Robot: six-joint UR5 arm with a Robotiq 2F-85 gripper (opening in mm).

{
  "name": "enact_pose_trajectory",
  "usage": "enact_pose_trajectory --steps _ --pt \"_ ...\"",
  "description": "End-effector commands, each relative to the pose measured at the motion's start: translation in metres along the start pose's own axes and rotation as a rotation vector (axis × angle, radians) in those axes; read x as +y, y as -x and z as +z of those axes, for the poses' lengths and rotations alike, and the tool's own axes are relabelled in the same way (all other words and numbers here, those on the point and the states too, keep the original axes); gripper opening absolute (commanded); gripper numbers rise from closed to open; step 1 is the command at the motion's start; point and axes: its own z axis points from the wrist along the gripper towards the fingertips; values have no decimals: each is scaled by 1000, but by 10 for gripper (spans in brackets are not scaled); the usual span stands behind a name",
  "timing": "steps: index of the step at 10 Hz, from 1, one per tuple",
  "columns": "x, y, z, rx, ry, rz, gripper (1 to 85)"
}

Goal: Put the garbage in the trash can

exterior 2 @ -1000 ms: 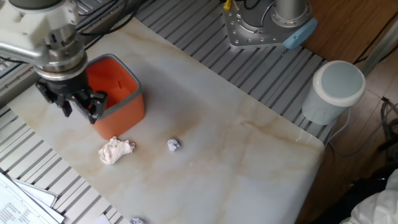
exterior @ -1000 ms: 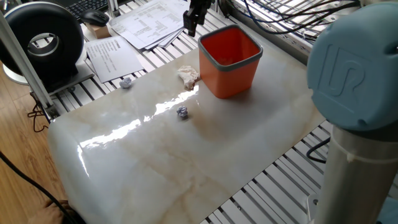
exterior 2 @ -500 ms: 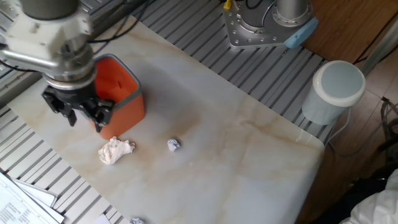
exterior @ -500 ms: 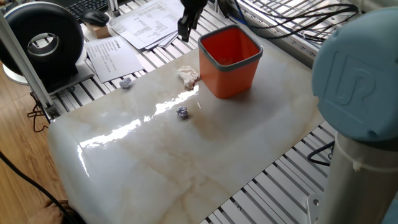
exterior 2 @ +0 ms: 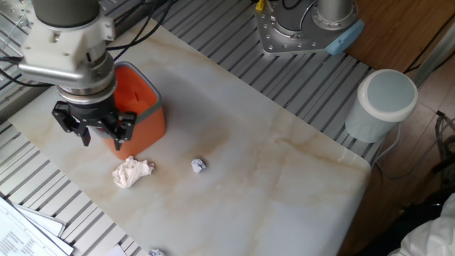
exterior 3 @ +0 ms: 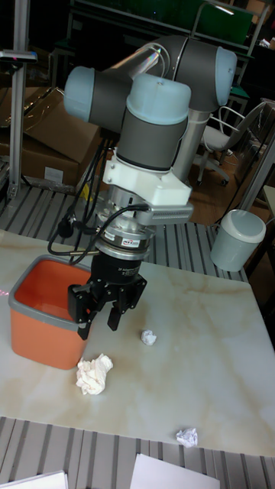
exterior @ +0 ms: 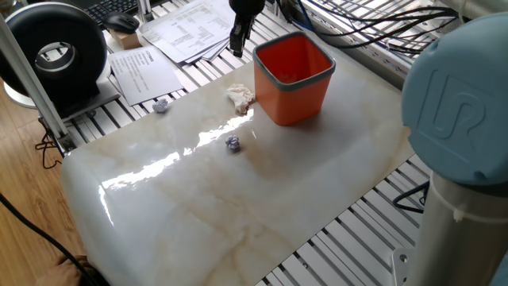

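Note:
The orange trash can [exterior: 294, 99] stands upright on the marble top, also seen in the other fixed view [exterior 2: 151, 122] and the tall view [exterior 3: 42, 340]. A cream tissue wad [exterior: 241, 96] [exterior 2: 131, 171] [exterior 3: 94, 374] lies right beside its wall. One small paper ball [exterior: 232, 142] [exterior 2: 198, 166] [exterior 3: 149, 337] rests toward the table's middle, another [exterior: 161, 105] [exterior 2: 155, 252] [exterior 3: 186, 436] near the edge by the papers. My gripper [exterior: 236, 38] [exterior 2: 103, 139] [exterior 3: 99, 321] hangs open and empty above the table, beside the can and just above the wad.
Printed paper sheets [exterior: 186, 28] lie past the table edge, next to a black round device [exterior: 55, 52]. A grey-white cylinder [exterior 2: 384, 103] stands at the far corner near the arm's base [exterior 2: 306, 28]. Cables run behind the can.
The gripper has shifted a little away from the can's rim toward the tissue wad, still open. The scraps and the can have not moved.

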Motion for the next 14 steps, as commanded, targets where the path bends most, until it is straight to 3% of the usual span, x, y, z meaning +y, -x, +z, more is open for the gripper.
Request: enact_pose_trajectory --steps 1,2,6,7,9,10,12,14 --pt "4 -1 -1 2 14 -96 563" --pt "6 -3 7 10 19 -125 563" --pt "23 22 37 -46 40 -188 567" --pt "25 19 38 -34 42 -212 567" --pt "22 -10 38 76 45 -283 567" --pt "18 -17 37 104 37 -299 567" --pt "18 -16 37 101 36 -326 577" --pt "20 -9 76 63 60 -360 627"
